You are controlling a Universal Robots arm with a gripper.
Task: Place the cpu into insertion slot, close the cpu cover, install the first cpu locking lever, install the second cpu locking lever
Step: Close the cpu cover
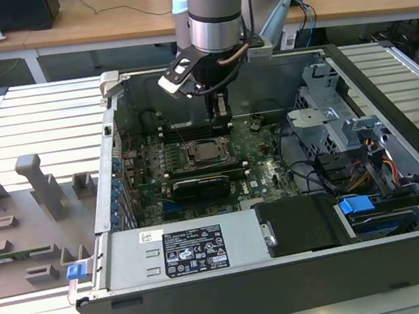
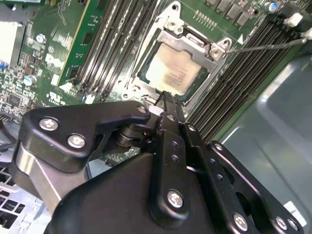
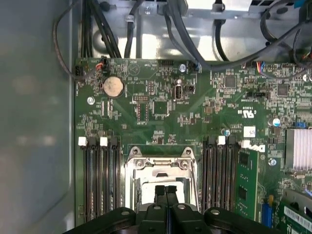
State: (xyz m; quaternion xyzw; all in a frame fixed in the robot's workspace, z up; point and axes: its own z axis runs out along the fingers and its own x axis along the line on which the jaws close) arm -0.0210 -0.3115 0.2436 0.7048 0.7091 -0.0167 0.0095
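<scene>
The cpu [image 2: 170, 73] lies flat in the insertion slot [image 2: 146, 90], its pale metal top showing. The cpu cover [image 2: 195, 41], a silvery frame, lies down over the chip's edges. A thin wire locking lever [image 2: 263, 47] sticks out from one corner of the socket, away from the frame. My gripper [image 2: 168, 97] hangs just above the socket's edge, shut with nothing between its fingers. In the first wrist view the fingertips [image 3: 160, 191] meet over the cpu [image 3: 145, 187] inside the cover [image 3: 158, 163]. In the exterior view the gripper [image 1: 219, 116] stands above the socket [image 1: 207, 154].
Long black memory slots [image 3: 100, 180] flank the socket on both sides. Cables [image 3: 185, 34] run along the case wall beyond the motherboard. The open computer case [image 1: 402, 175] holds a drive cage and power supply. Grey fixtures [image 1: 38, 198] stand on the table at the exterior view's left.
</scene>
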